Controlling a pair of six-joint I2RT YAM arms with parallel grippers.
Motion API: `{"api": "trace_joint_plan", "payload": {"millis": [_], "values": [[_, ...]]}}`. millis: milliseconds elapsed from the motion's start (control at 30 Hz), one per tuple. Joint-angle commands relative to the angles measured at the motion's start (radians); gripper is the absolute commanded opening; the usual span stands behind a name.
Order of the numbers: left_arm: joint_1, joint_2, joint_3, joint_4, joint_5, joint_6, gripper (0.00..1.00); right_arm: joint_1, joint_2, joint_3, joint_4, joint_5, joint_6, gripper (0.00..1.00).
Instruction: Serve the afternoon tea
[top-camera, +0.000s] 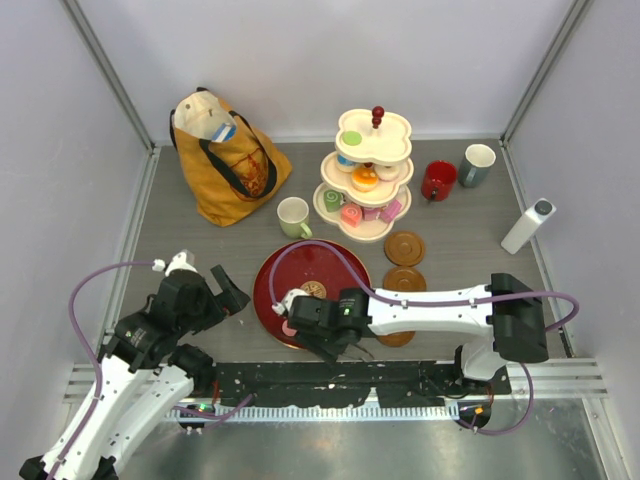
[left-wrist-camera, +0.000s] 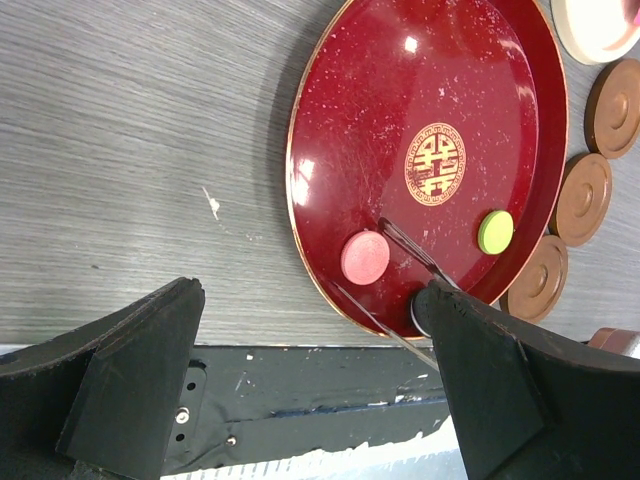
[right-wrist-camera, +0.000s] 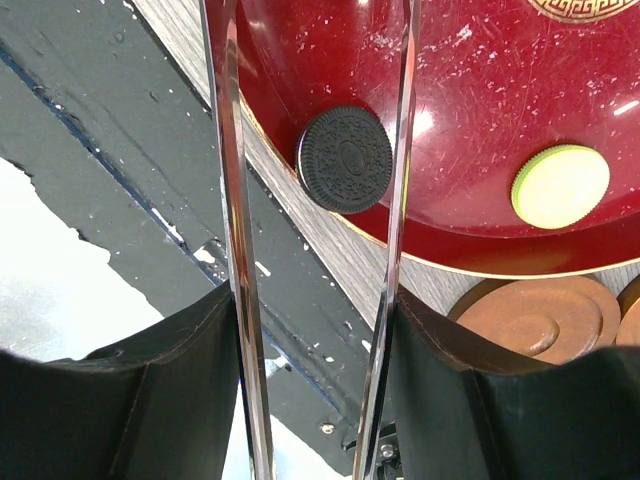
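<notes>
A dark-red tray (top-camera: 330, 268) lies in front of the arms. On its near part lie a pink pastry (left-wrist-camera: 365, 257), a green macaron (right-wrist-camera: 560, 186) and a dark sandwich cookie (right-wrist-camera: 345, 158). My right gripper (right-wrist-camera: 315, 300) is shut on metal tongs (right-wrist-camera: 232, 200), whose two arms reach past the cookie on either side of it without touching it. My left gripper (left-wrist-camera: 315, 290) hangs open and empty just left of the tray's near rim. A tiered stand (top-camera: 365, 175) at the back holds several pastries. A pale green mug (top-camera: 293, 216), a red mug (top-camera: 438, 180) and a grey-blue mug (top-camera: 477, 164) stand near it.
A mustard-yellow tote bag (top-camera: 228, 160) sits at the back left. Brown saucers (top-camera: 404, 248) lie right of the tray. A white upright cylinder (top-camera: 528, 226) stands at the far right. A black metal rail (top-camera: 400, 378) runs along the near table edge.
</notes>
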Motion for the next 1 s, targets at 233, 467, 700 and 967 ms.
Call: {"api": "trace_joint_plan", "payload": {"millis": [233, 467, 700, 967], "values": [[0.004, -0.017, -0.006, 0.008, 0.006, -0.013, 1.0, 0.008, 0.001, 0.036, -0.095, 0.065, 0.067, 0.56], [0.004, -0.015, -0.003, 0.005, 0.006, -0.015, 1.0, 0.008, 0.002, 0.04, -0.061, 0.05, 0.051, 0.46], [0.004, -0.026, -0.003, 0.002, 0.004, -0.018, 0.99, 0.002, -0.041, 0.063, -0.064, 0.099, 0.057, 0.43], [0.005, -0.027, -0.005, 0.005, 0.001, -0.018, 1.0, -0.018, -0.145, 0.092, -0.061, 0.17, 0.068, 0.38]]}}
